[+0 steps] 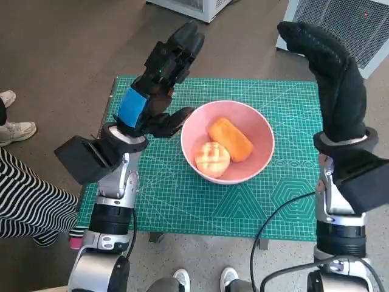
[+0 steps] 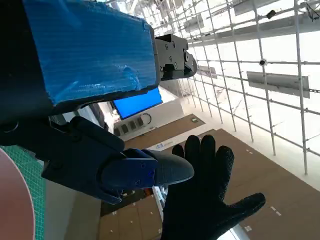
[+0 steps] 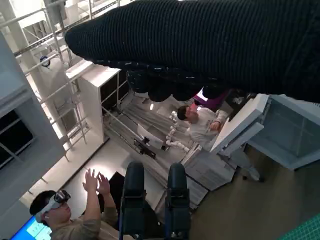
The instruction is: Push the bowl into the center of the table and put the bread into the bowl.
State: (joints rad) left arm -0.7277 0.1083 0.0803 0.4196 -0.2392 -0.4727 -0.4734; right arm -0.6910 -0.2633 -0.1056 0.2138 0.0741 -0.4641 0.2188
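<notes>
1. The pink bowl (image 1: 228, 141) is seen near the middle of the desk (image 1: 182, 207), on the green cutting mat (image 1: 285, 201).
2. 2 pieces of bread are held in the bowl: an oblong orange one (image 1: 231, 139) and a round scored one (image 1: 212, 158), touching.
3. The left robot hand (image 1: 159, 91) is raised just beside the bowl's left rim, fingers spread, nothing grasped.
4. The right robot hand (image 1: 333, 79) is raised above the desk's far right corner, fingers extended, nothing grasped.

Green cutting mat (image 1: 182, 201) w/ grid on counter; striped trouser leg (image 1: 24, 194) + white sneaker (image 1: 17, 131) at left; 2 persons, right wrist view.
</notes>
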